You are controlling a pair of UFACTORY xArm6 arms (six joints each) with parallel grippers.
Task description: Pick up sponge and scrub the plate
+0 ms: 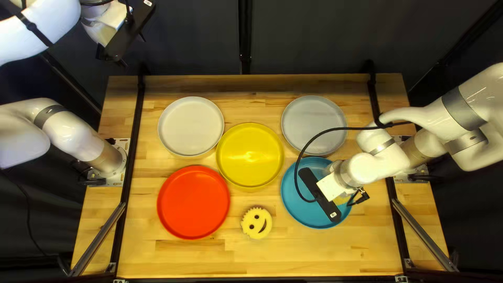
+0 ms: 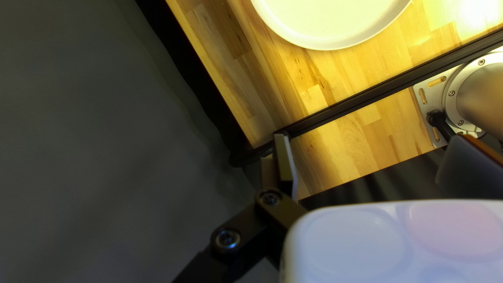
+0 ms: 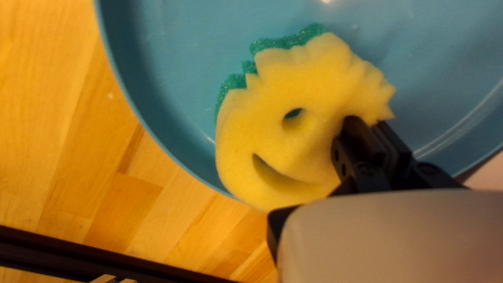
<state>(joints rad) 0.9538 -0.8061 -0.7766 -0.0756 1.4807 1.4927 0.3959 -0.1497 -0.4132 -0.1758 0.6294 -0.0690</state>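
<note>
Black curtain (image 1: 194,31) hangs behind your left pincer (image 1: 133,50), which you have raised at the upper left of the top left view, beyond the worktop's (image 1: 314,251) far corner; its two fingers stand wide apart with nothing between them. Next, moving right, you have a white plate (image 1: 191,126) in the upper left part of the frame and a red plate (image 1: 194,202) below it. Near the middle sits a yellow plate (image 1: 250,155), and below that, lower centre, a smiley sponge (image 1: 257,222) lies face up on the worktop. Right of centre, you have a grey plate (image 1: 314,121) toward the top and a blue plate (image 1: 301,209) below it. Over the blue one is your right pincer (image 1: 329,187), closed on a yellow-and-green sponge (image 3: 293,141): in the right wrist view the fingers pinch it near its spiky edge, denting its face, and some green shows along its far side.
</note>
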